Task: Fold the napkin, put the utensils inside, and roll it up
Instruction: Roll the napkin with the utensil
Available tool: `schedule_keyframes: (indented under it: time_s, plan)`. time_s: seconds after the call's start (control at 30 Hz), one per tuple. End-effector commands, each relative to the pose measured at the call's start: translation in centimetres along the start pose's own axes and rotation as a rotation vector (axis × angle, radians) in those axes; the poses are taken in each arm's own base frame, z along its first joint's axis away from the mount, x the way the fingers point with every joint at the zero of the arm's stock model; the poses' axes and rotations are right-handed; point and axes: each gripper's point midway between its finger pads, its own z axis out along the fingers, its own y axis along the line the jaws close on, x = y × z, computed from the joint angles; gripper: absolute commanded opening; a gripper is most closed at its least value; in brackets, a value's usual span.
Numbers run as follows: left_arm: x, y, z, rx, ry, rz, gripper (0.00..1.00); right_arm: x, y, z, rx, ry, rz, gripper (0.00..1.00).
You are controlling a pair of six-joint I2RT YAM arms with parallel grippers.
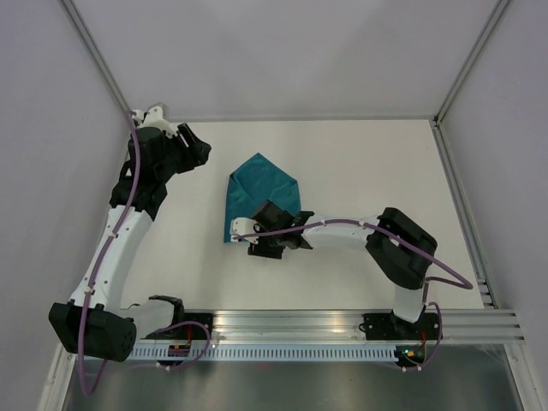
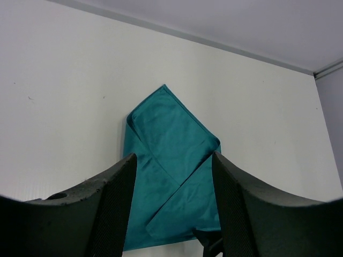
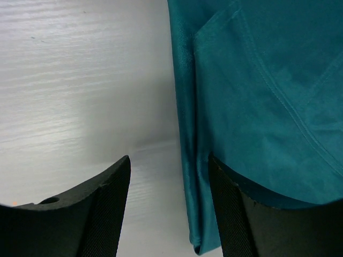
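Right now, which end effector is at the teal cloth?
The right end effector is at the napkin's near edge; the left end effector sits well apart from it.

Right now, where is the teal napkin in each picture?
Top external: napkin in the centre, just beyond the right claw.
Left wrist: napkin lower centre, framed by the left claw.
Right wrist: napkin on the right side, top to bottom.
Shared landmark: the white table beneath it.

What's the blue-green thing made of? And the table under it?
The napkin looks like soft woven cloth with a slight sheen: it shows stitched hems and folded layers. The table seems a hard, smooth white board, faintly streaked; plastic or painted wood, can't tell.
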Motion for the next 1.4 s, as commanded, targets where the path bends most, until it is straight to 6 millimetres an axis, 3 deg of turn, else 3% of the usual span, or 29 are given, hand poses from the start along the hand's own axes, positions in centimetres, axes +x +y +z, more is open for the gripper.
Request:
schedule_keyframes:
  time_s: [0.0, 0.17, 0.4, 0.53, 0.7, 1.17, 1.37]
  plan:
    - [0.3, -0.3, -0.1, 0.033, -0.001, 0.039, 0.63, -1.1, -2.6, 1.1, 0.093, -0.014, -0.038, 0.66]
    - [0.7, -0.2, 0.3, 0.039, 0.005, 0.040, 0.63, -0.5, -2.9, 2.1, 0.110, 0.007, -0.065, 0.66]
    - [1.1, -0.4, 0.4, 0.049, 0.017, 0.046, 0.64, -0.6, -3.1, 1.5, 0.110, 0.002, -0.075, 0.67]
    - [1.6, -0.9, 0.6, 0.070, 0.040, 0.052, 0.64, 0.0, -2.7, 2.0, 0.031, 0.024, -0.055, 0.66]
    - [2.1, -1.0, 0.7, 0.073, 0.059, 0.051, 0.63, 1.6, -3.6, 2.1, -0.010, 0.038, -0.019, 0.66]
    - [3.4, -1.3, 1.5, 0.079, 0.100, 0.063, 0.63, 4.8, -0.5, 2.9, -0.139, 0.085, -0.065, 0.62]
    - [3.6, -1.7, 1.6, 0.079, 0.102, 0.072, 0.63, 6.5, 0.3, 3.3, -0.206, 0.114, -0.062, 0.55]
